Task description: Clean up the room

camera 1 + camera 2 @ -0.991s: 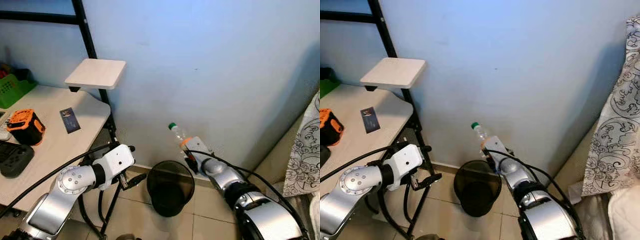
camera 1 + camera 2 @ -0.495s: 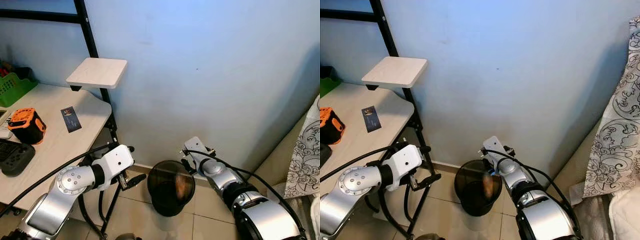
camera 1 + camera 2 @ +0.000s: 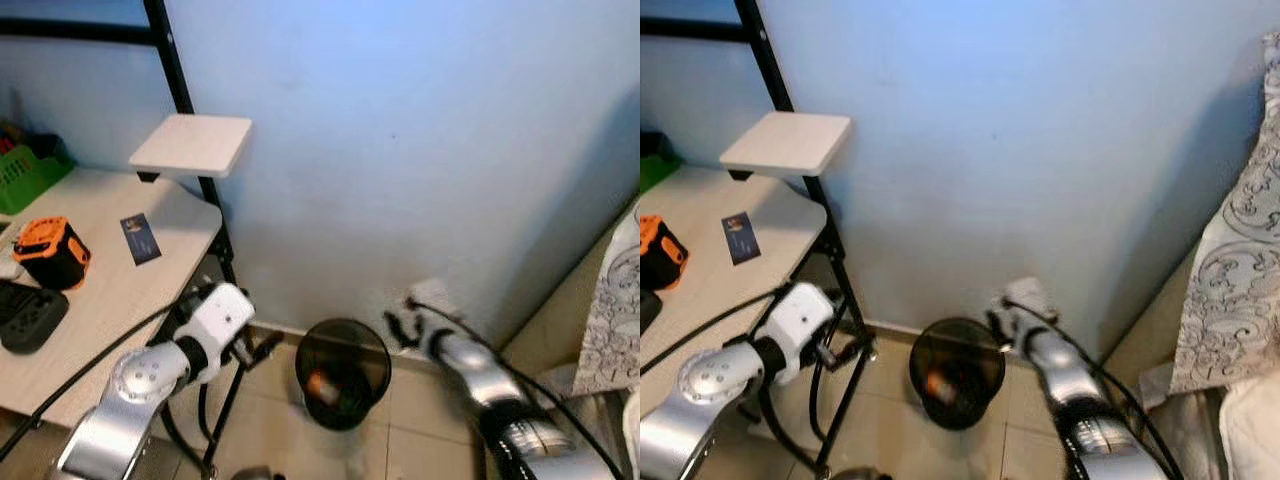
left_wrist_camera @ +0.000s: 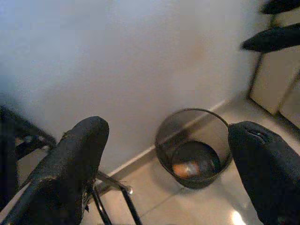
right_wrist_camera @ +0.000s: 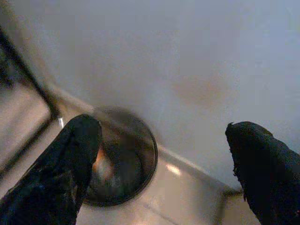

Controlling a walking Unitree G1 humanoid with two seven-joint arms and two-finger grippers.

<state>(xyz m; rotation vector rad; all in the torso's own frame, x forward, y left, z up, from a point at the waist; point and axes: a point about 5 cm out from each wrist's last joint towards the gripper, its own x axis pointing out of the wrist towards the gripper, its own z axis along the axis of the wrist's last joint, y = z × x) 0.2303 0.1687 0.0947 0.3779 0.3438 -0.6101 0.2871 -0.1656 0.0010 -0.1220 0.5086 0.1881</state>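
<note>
Round black mesh bin (image 3: 343,373) on glossy pale tiles by the blue wall; clear plastic bottle (image 4: 189,168) w/ orange label lies on its side at the bin's bottom. Right gripper (image 3: 405,321) just right of bin rim, blurred, fingers spread wide, nothing held. Left gripper (image 3: 262,345) left of bin near black desk leg (image 3: 228,402), fingers wide apart & empty.

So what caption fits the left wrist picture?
Open left gripper looks down at the mesh trash bin holding a bottle.
</note>
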